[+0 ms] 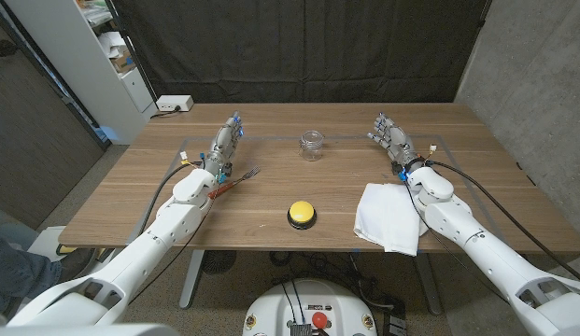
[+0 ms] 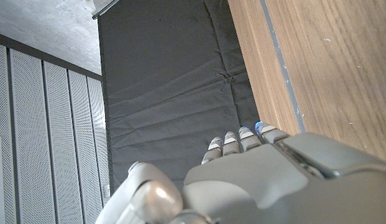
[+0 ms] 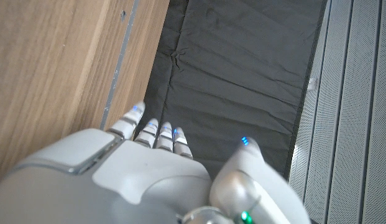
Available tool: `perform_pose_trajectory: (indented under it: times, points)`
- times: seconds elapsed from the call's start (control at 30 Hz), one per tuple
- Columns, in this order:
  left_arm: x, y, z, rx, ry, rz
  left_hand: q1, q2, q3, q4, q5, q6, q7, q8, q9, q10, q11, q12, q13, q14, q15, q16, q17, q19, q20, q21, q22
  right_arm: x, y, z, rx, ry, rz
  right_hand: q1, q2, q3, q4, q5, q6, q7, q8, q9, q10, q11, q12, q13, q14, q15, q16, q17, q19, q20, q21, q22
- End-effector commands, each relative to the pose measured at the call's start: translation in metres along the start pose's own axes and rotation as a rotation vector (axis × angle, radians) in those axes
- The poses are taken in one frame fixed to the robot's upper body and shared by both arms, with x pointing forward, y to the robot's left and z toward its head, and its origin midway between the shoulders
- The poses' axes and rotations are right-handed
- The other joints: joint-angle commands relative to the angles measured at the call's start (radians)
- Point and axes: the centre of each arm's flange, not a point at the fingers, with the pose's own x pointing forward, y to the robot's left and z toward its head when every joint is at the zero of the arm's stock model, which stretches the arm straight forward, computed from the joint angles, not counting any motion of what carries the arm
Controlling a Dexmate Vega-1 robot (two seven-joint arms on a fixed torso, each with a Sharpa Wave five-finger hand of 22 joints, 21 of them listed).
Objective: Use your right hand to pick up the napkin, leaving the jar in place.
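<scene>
Wooden table (image 1: 308, 191), wide, seen from above, dark curtain (image 1: 299, 47) hanging behind its far edge, white shelving (image 1: 103, 56) at far left.

Two white robot arms entering from the near corners, reaching forward along either side of the tabletop.

White napkin (image 1: 388, 217), the thing to be picked up: loosely folded cloth lying on the right side of the table near the front edge, just beside the right forearm, its right edge tucked under or against that arm. Not lifted, not gripped.

Left hand (image 1: 226, 145) out at the far left of the table, standing on edge, fingers extended and close together, holding nothing. Same hand (image 2: 255, 174) seen from its wrist camera: fingers straight and side by side, pointing past the table edge toward the curtain.

Right hand (image 1: 390, 138) at the far right of the table, well beyond the napkin, fingers extended and slightly spread, empty. From its wrist camera, right hand (image 3: 149, 168) showing straight fingers with thumb held apart, nothing between them.

Yellow push button (image 1: 302, 215) on a black base, near the front middle, between the arms.

Clear glass jar (image 1: 313, 145), upright, far middle of the table, well apart from napkin and both hands, undisturbed.

Fork (image 1: 238, 179) lying just beside the left wrist.

Judged progress: nothing done so far. Left to do: bringing the right hand back toward the napkin, closing on the cloth, lifting, jar untouched.
</scene>
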Motion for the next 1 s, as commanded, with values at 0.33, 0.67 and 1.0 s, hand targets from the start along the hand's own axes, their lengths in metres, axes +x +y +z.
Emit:
perform_pose_trajectory:
  times: [0.33, 0.67, 1.0]
  points:
    - [0.014, -0.004, 0.000, -0.001, 0.008, -0.029, 0.009, 0.001, 0.004, -0.001, 0.004, -0.008, 0.003, 0.005, 0.002, -0.011, -0.003, 0.005, 0.000, -0.027, 0.001, 0.007, 0.006, -0.031, -0.002, 0.005, 0.003, -0.001, -0.003, 0.004, -0.039, 0.003, 0.012, 0.010, 0.002, 0.006, -0.003, 0.008, 0.009, -0.004, 0.003, 0.002, 0.006, 0.003, 0.005, 0.002, 0.006, -0.001, 0.006, 0.002, 0.007, -0.002, 0.001, 0.002]
    - [0.021, -0.009, 0.000, -0.001, 0.014, -0.034, 0.009, 0.002, 0.004, -0.003, 0.003, -0.007, 0.002, 0.006, 0.002, -0.011, -0.003, 0.006, -0.003, -0.028, 0.002, 0.007, 0.006, -0.033, 0.003, 0.005, 0.003, -0.003, -0.007, 0.009, -0.053, -0.018, 0.016, 0.011, 0.004, 0.005, -0.006, 0.008, 0.009, -0.012, 0.002, 0.002, 0.006, -0.002, 0.004, 0.001, 0.006, -0.003, 0.006, 0.000, 0.007, -0.001, -0.004, 0.002]
    - [0.022, -0.007, 0.002, -0.004, 0.013, -0.036, 0.010, 0.003, 0.003, -0.005, 0.003, -0.004, 0.001, 0.007, 0.002, -0.010, 0.002, 0.007, -0.005, -0.026, 0.002, 0.009, 0.005, -0.033, 0.003, 0.006, 0.003, -0.011, -0.010, 0.016, -0.052, -0.045, 0.016, 0.015, 0.006, 0.005, -0.010, 0.008, 0.010, -0.013, 0.002, 0.002, 0.007, -0.004, 0.004, 0.001, 0.007, -0.007, 0.006, -0.003, 0.009, -0.004, -0.007, 0.003]
